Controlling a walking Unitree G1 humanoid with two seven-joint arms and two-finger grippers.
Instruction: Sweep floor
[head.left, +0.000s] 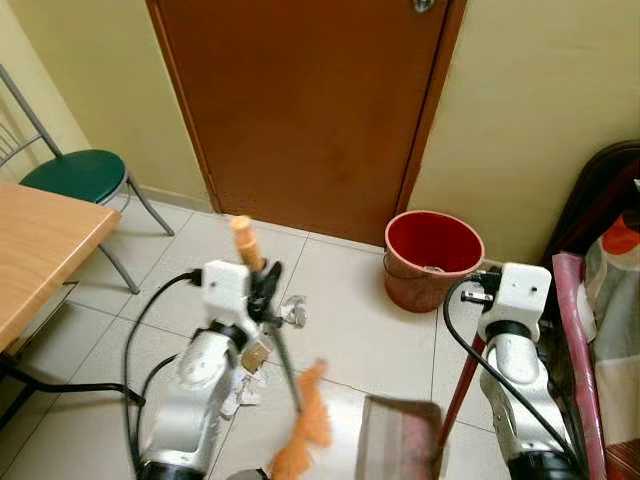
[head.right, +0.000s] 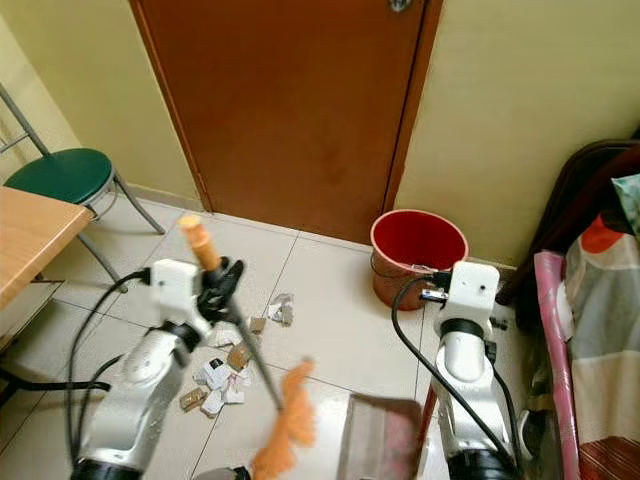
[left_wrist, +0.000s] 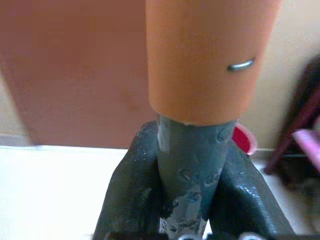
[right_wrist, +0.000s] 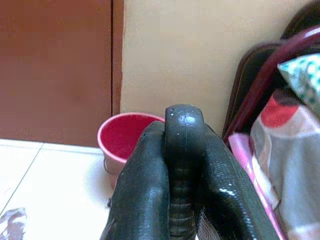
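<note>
right eye view: left gripper clamped on broom handle, bristles down beside dustpan; right gripper closed on the dustpan's handle. paper scraps lie on tiles left of the bristles. you should draw short strokes toward the pan, keeping its lip flat.

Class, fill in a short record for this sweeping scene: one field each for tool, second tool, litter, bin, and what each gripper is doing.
Tool: broom, orange bristles low on the floor
Second tool: dustpan, beside the bristles
Litter: paper scraps on the tiles, left of the broom
Bin: red bucket by the door
Left gripper: shut on the broom's handle
Right gripper: shut on the dustpan's black handle end
</note>
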